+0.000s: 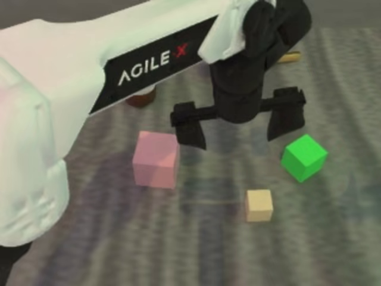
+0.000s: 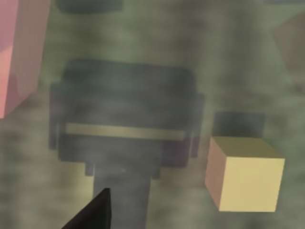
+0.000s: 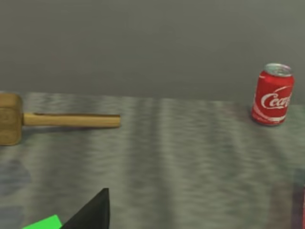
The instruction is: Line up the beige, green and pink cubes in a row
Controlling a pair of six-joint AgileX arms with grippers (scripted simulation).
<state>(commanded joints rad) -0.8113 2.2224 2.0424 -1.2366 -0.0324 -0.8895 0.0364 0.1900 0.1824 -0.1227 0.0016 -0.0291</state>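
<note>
The pink cube (image 1: 156, 159) sits left of centre, the green cube (image 1: 304, 157) to the right, and the small beige cube (image 1: 259, 205) nearer the front between them. My left gripper (image 1: 238, 125) hovers open above the table between the pink and green cubes, holding nothing. In the left wrist view its shadow lies on the table, with the beige cube (image 2: 248, 176) to one side, the pink cube (image 2: 19, 52) at the edge and one dark fingertip (image 2: 97, 212) showing. The right arm is outside the top view; its wrist view shows one fingertip (image 3: 97, 210) beside a corner of the green cube (image 3: 43, 223).
A brown bottle (image 1: 141, 96) peeks out from under the left arm at the back. A wooden mallet (image 3: 57, 120) lies toward the back, its handle end (image 1: 292, 56) just visible behind the gripper. A red cola can (image 3: 271, 95) stands at the table's far edge.
</note>
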